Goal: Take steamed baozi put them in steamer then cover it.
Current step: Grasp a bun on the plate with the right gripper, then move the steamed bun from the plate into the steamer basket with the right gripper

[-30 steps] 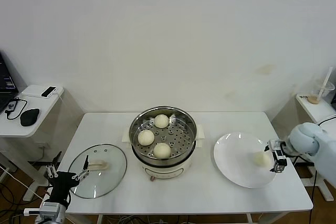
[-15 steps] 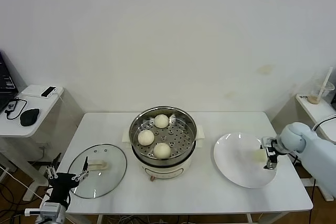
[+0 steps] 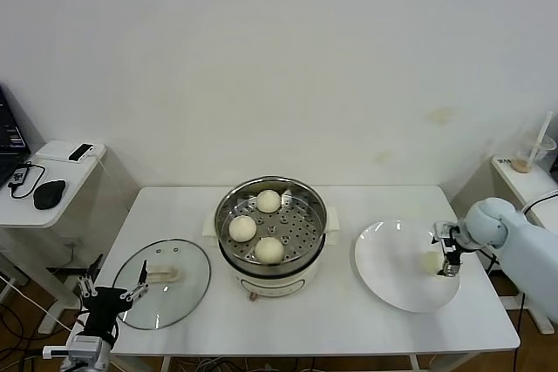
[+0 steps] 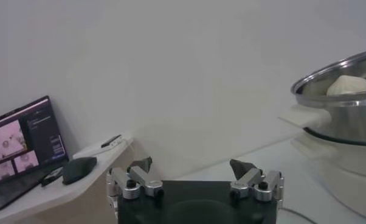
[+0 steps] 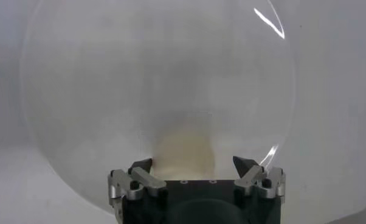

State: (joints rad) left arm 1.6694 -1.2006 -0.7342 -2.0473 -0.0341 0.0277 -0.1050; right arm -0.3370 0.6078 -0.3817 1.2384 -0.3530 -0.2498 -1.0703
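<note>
The steamer, a shiny steel pot on a cream base, stands mid-table with three steamed baozi on its perforated tray. A fourth baozi lies on the white plate at the right. My right gripper is open right at that bun; in the right wrist view the baozi sits between the spread fingers of the gripper, not pinched. My left gripper hangs open and empty off the table's front left corner. The glass lid lies flat left of the steamer.
A side desk at the far left carries a laptop, a mouse and a phone. A small stand with a cup is at the far right. In the left wrist view the steamer rises beyond the gripper.
My right gripper has moved in over the plate's right side and closed in on the last baozi, fingers still open. The left arm has not moved.
</note>
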